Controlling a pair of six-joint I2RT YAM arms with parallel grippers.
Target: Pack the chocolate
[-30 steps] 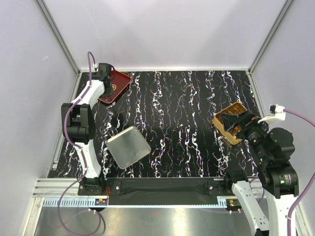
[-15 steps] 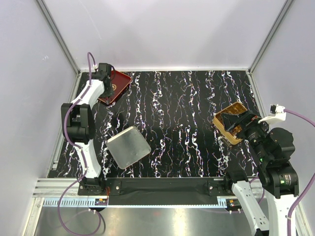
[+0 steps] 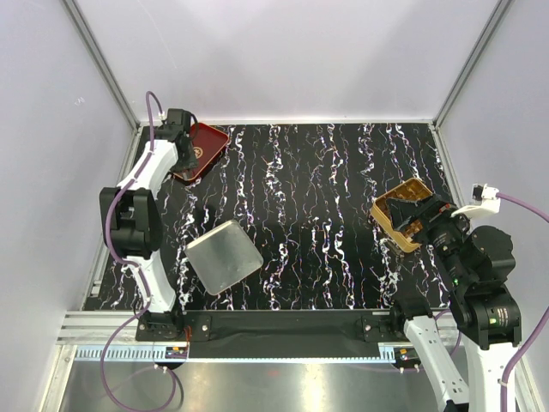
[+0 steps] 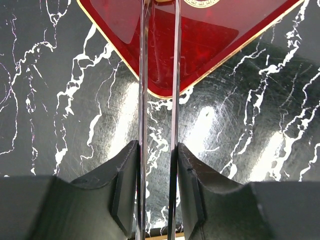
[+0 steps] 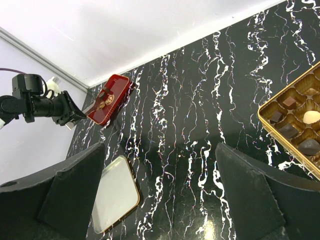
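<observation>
Several chocolate pieces, dark brown (image 5: pixel 283 103) and cream (image 5: pixel 311 117), sit in the cups of a gold compartmented box (image 5: pixel 272 127) at the right of the right wrist view. From above, the gold box (image 3: pixel 388 225) lies partly under my right gripper (image 3: pixel 413 215), which stands open (image 5: pixel 160 147) and holds nothing. My left gripper (image 4: pixel 158 145) (image 3: pixel 184 136) is shut on thin tongs (image 4: pixel 174 75), whose two shiny blades show edge-on. They reach over the red tray (image 4: pixel 210 45) (image 3: pixel 206 148) and leave the frame at the top, so their tips are hidden.
A silver tin (image 3: pixel 223 256) (image 5: pixel 115 192) with a gold rim lies near the left arm's base. The red tray sits in the far left corner by the wall. The black marbled table (image 3: pixel 317 215) lies between the two arms.
The left arm's elbow has swung slightly left while its gripper stays over the red tray. The right arm has not moved.
</observation>
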